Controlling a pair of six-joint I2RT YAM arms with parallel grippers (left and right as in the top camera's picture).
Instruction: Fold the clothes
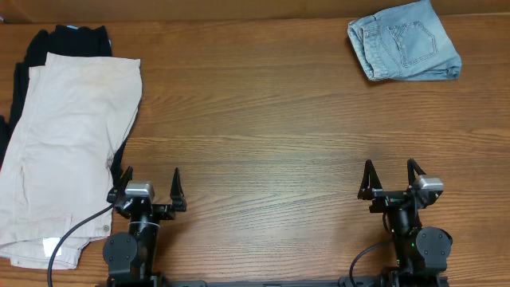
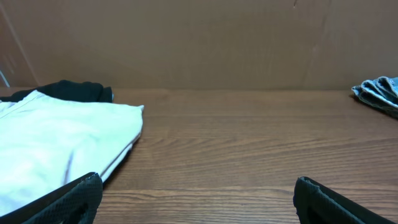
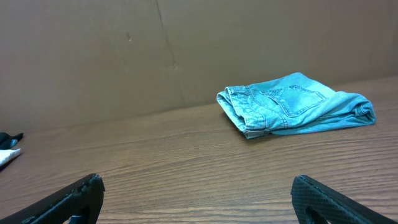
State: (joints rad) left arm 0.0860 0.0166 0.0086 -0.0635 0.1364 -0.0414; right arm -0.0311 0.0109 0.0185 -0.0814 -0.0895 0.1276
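Beige shorts lie flat at the left end of the table, on top of a dark garment — nothing touches them. Folded blue jean shorts sit in the far right corner. The left claw and the right claw are at the near edge, both wide apart — holding nothing

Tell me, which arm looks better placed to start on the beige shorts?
Probably the left. The left gripper, open, sits right beside the spread-out beige shorts. The right gripper is far across, nearer the folded jeans.
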